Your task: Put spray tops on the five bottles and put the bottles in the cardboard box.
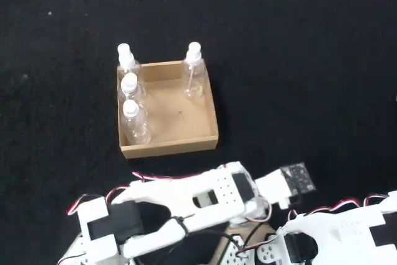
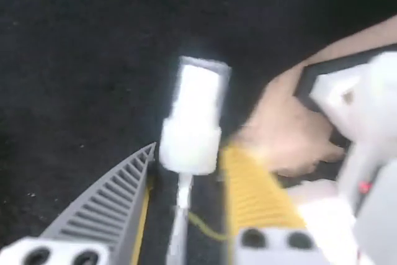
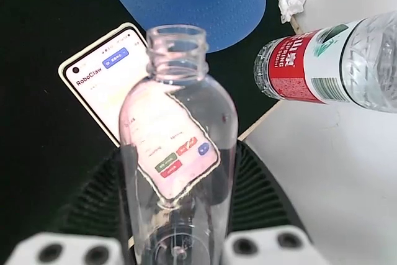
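Spray top (image 2: pixel 192 116) head-outward, between left tool's open fingers; uncapped bottle (image 3: pixel 180 85) neck-outward, lengthwise in right tool (image 3: pixel 180 159)

Overhead view plus close wrist views

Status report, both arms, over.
Left gripper closing on spray top. Right gripper shut on uncapped bottle. Four capped bottles in cardboard box. Phone and water bottle beyond the held one.
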You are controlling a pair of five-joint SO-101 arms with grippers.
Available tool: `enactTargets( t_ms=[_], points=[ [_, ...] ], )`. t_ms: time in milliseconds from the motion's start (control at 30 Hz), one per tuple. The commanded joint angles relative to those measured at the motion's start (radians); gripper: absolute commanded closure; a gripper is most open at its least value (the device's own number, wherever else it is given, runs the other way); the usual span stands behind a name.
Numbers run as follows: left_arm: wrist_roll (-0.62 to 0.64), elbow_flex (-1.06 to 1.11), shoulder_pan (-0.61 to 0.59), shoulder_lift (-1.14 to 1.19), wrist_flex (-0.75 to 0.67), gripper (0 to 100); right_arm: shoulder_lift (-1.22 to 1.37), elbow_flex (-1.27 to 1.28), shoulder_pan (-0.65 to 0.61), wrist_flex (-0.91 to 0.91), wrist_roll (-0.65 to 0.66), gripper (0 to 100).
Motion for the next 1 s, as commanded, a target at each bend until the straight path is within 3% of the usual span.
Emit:
enactTargets(
  t_ms=[0, 367, 567, 967],
  points=[
    [-0.008, -0.113, 0.007, -0.009, 0.068, 96, -0.007, -0.013, 0.015, -0.003, 0.009, 98.7],
    [-0.009, -0.170, -0.004, -0.002, 0.238, 87, -0.007, -0.013, 0.018, -0.003, 0.009, 98.7],
    [-0.009, -0.182, -0.005, -0.009, 0.230, 78, -0.007, -0.013, 0.018, -0.003, 0.009, 98.7],
    [0.026, -0.312, -0.143, 0.002, 0.221, 78, -0.007, -0.013, 0.017, -0.002, 0.009, 98.7]
  ],
)
